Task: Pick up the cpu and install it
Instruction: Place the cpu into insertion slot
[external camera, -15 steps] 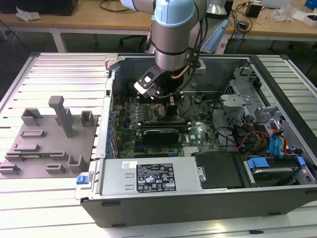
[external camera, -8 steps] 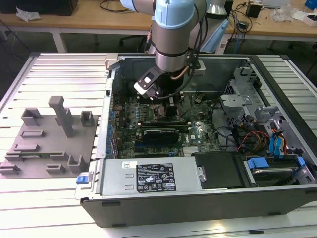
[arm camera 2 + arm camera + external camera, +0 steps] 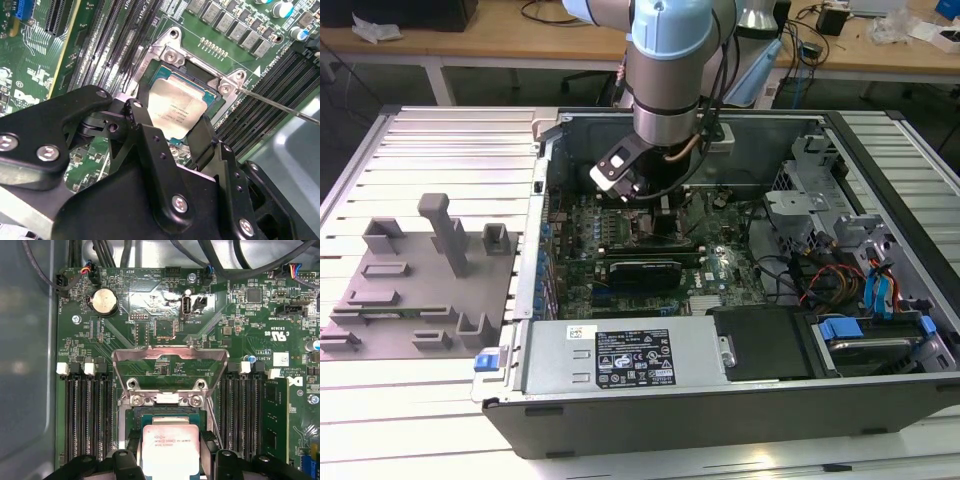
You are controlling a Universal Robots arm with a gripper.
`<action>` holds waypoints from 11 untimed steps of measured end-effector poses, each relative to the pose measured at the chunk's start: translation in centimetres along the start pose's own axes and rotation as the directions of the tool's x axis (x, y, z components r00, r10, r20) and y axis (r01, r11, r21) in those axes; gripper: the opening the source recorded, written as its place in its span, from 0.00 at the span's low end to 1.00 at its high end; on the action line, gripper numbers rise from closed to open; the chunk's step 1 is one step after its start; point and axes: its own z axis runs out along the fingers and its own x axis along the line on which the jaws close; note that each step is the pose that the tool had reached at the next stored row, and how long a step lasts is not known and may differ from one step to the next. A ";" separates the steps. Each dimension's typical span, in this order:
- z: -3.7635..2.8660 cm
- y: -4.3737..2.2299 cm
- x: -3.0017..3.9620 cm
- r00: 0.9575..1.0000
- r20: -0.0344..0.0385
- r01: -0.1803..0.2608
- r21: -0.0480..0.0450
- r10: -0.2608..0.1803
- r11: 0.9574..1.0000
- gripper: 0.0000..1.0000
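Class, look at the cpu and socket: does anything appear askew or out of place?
Nothing stands out. The gripper holds the cpu square to the socket, whose frame is hinged open.

bright even overhead light, soft shadow under the arm [image 3: 665, 70] in the case [image 3: 720, 420], pale glare on the cpu [image 3: 170, 450]

The cpu [image 3: 177, 107] is a flat square chip with a silvery-grey metal top, fine dark print across its middle and a thin green rim along its edges. In both wrist views it lies face up directly over the open socket [image 3: 167, 399], its sides roughly parallel to the socket's frame. I hold it in my gripper [image 3: 170, 440], one finger on each of two opposite sides. I cannot tell whether it is seated in the socket or just above it.
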 end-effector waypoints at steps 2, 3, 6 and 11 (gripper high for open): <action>0.00 -0.01 0.16 1.000 0.000 0.000 0.000 0.000 1.000 0.55; 0.00 0.00 0.21 1.000 0.000 0.000 0.000 0.000 1.000 0.55; 0.03 0.02 0.31 1.000 0.001 0.000 0.000 0.000 1.000 0.55; 0.11 0.02 0.34 1.000 0.012 0.000 0.001 0.000 1.000 0.55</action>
